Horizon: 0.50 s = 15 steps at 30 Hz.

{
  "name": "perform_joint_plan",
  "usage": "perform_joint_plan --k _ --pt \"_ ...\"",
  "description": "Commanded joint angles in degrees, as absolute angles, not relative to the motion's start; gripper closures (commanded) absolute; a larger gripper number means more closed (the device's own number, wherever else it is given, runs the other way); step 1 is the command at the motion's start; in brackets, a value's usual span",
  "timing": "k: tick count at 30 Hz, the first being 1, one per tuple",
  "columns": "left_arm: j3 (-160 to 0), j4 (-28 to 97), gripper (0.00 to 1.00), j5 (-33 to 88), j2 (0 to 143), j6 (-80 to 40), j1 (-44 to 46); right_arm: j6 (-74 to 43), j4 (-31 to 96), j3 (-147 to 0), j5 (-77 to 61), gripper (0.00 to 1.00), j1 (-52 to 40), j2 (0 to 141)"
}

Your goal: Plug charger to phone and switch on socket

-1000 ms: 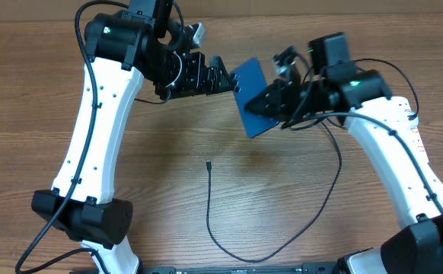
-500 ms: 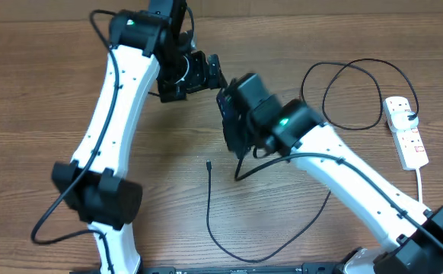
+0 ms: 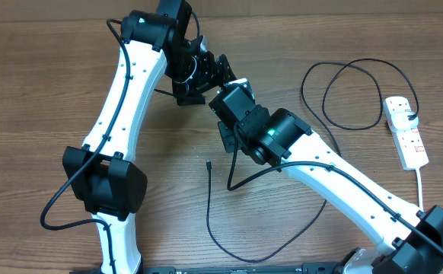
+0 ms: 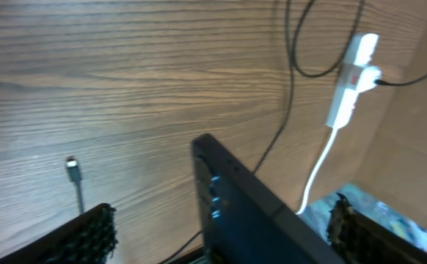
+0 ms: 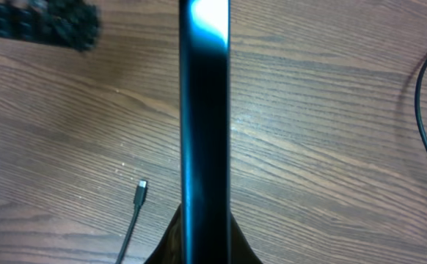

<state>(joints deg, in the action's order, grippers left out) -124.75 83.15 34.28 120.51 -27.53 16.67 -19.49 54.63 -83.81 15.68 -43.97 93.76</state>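
Black along its thin edge, the phone (image 5: 205,110) shows edge-on in the right wrist view, with its long axis running from 6 to 12 o'clock, straight out from the right gripper (image 5: 205,238). The right gripper's jaws are pinched onto the phone's near end. The screen faces no camera, so no writing on it can be read. The left gripper (image 3: 210,78) sits at 11 o'clock of the right one with its jaws spread. In the left wrist view, one finger stands on each side of the phone's far end, clear of it. The left arm rises from its base at 7 o'clock, reaches toward 12 and folds back toward the centre. The right arm stretches on a diagonal from 5 o'clock to the middle of the wooden table (image 3: 39,91). The charger (image 3: 210,205) lies flat at 7 o'clock of the right gripper, its plug tip pointing to 12. The socket (image 3: 406,131) lies by the 3 o'clock edge with its long axis roughly 12 to 6. Its labels are too small to read.
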Motion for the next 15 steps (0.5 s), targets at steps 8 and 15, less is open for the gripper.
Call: perform_joint_plan --k 8,15 --pt "-124.7 83.48 0.35 39.57 120.25 -26.83 19.7 -18.72 47.37 -84.71 18.02 0.96 -43.77 93.23" --pt "-124.7 83.0 0.43 39.7 120.25 -26.83 20.08 -17.43 46.37 -84.71 14.26 0.96 -43.77 93.23"
